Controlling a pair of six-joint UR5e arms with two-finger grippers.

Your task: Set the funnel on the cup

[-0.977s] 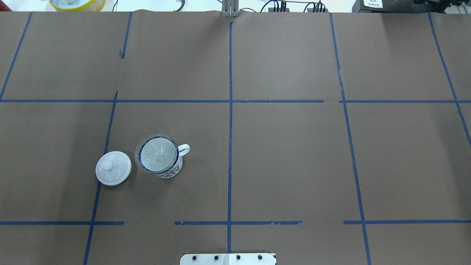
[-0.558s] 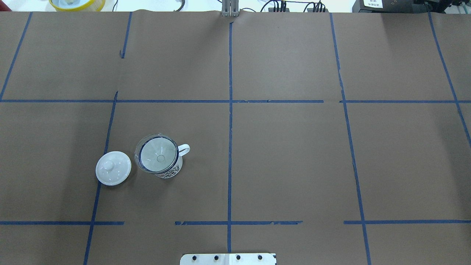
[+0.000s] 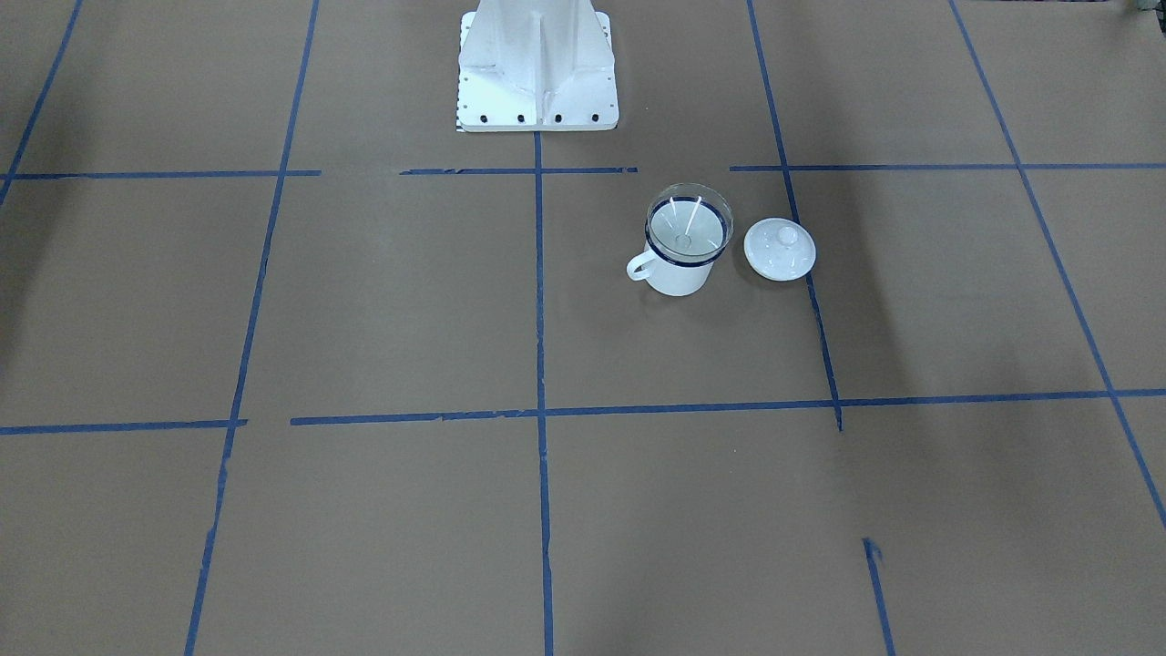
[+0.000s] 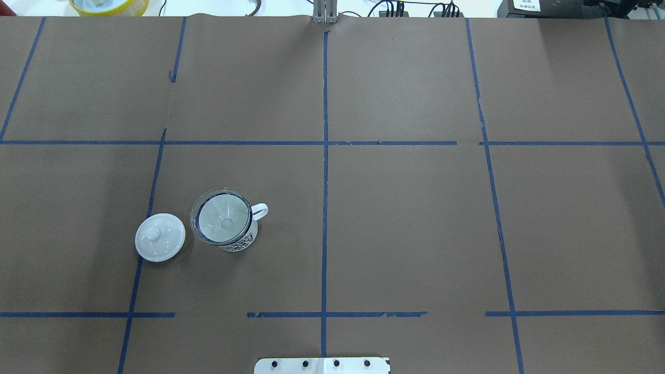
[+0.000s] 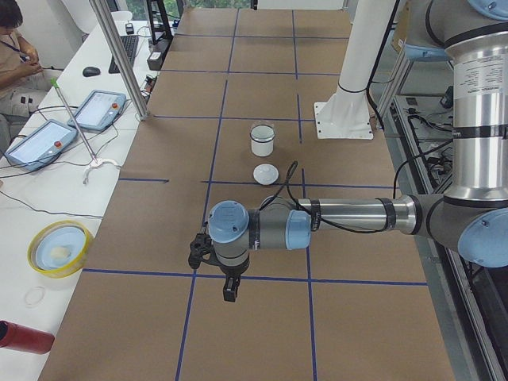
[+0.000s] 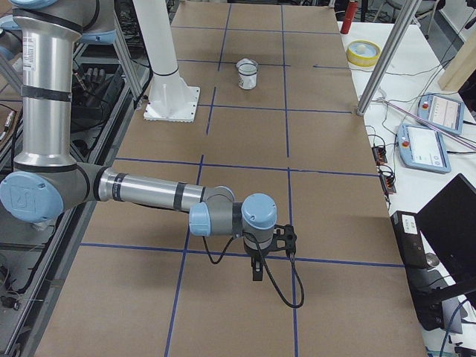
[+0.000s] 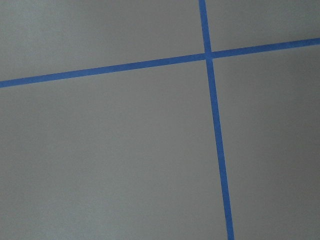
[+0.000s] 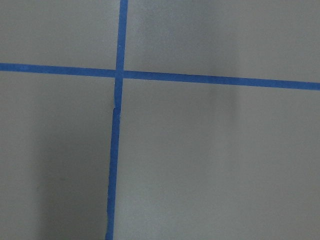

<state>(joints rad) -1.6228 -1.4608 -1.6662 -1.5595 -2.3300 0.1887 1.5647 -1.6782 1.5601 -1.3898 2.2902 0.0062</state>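
The clear funnel (image 4: 221, 222) sits upright in the mouth of the white cup (image 4: 243, 242), whose handle points right in the overhead view. Both also show in the front view, the funnel (image 3: 688, 225) inside the cup's (image 3: 679, 275) dark blue rim. My left gripper (image 5: 228, 290) shows only in the left side view, far from the cup (image 5: 262, 143), above the bare paper. My right gripper (image 6: 257, 272) shows only in the right side view, far from the cup (image 6: 247, 74). I cannot tell whether either is open or shut. Both wrist views show only brown paper and blue tape.
A round white knobbed lid (image 4: 160, 237) lies on the table just left of the cup. The robot's white base (image 3: 537, 73) stands at the table's near edge. A yellow bowl (image 5: 59, 248) and tablets lie on the side bench, where a person (image 5: 16, 48) sits.
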